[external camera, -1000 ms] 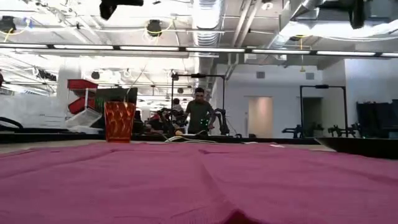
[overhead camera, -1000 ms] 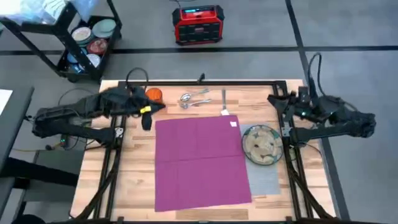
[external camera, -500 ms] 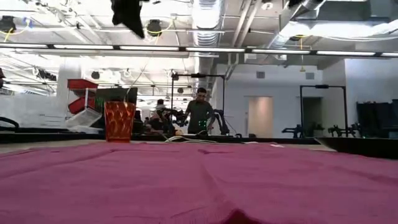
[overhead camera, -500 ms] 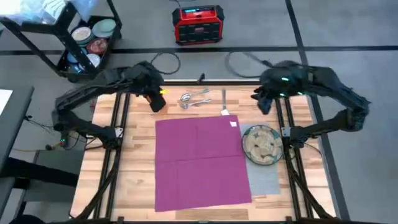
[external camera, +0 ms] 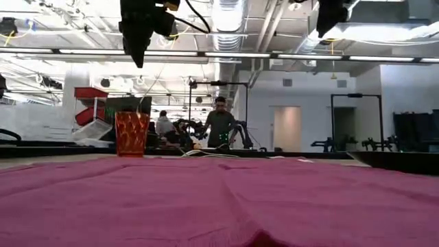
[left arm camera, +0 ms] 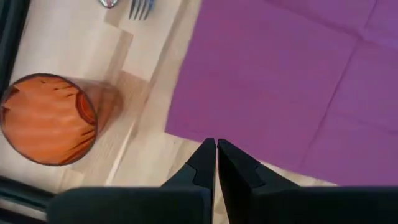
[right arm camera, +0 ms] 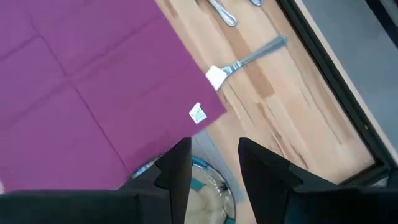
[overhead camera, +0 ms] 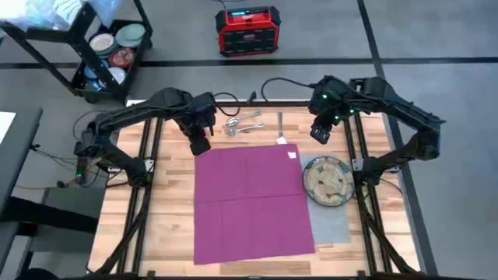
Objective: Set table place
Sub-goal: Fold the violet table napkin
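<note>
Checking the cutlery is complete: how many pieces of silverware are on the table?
3, all near the far edge. A fork and a spoon lie together right of the cup; a knife lies apart, its tip at the napkin's corner. More may hide under the napkin.

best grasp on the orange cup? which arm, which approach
Left gripper, now shut above the napkin's corner, is nearest. The orange cup stands upright with its mouth open and clear wood all round, so probably come from above and pinch one side of the rim, one finger inside and one outside.

No legible text or markings.
</note>
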{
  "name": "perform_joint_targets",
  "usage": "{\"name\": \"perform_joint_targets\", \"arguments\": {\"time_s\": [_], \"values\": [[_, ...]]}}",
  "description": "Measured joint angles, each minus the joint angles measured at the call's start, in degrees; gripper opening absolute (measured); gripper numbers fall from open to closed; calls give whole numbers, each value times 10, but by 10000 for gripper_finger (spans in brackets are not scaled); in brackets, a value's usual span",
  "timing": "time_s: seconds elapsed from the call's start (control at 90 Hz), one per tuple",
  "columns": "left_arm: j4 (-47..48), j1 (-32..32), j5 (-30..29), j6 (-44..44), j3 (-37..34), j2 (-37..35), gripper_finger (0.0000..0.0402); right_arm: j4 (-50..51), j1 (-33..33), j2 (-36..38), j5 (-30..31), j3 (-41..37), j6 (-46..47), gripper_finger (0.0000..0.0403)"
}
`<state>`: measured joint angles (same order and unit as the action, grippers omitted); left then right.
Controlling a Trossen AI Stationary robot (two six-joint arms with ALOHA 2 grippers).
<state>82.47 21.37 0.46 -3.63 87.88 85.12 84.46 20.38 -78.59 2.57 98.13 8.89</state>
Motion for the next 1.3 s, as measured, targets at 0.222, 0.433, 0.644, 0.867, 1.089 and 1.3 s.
{"name": "perform_joint_targets", "arguments": {"time_s": [0.222, 0.433, 0.644, 0.867, 1.089, 1.3], "values": [[-5, -16, 53, -45, 0, 0, 0, 22, 0, -17, -48, 0, -2, 118], [-46, -33, 54, -64, 0, 0, 0, 23, -1, -61, -47, 0, -12, 118], [-113, -28, 48, -29, -41, -4, 0, -39, -1, -91, -46, -22, -58, 118], [-137, 5, 42, -10, -170, -21, 0, -143, 21, -4, -42, -198, -24, 118], [-254, 36, 46, -24, -270, -36, 0, -274, 74, 55, -63, -346, 21, 118], [-313, 65, 57, -43, -323, -35, 0, -367, 106, 29, -75, -413, 18, 118]]}}
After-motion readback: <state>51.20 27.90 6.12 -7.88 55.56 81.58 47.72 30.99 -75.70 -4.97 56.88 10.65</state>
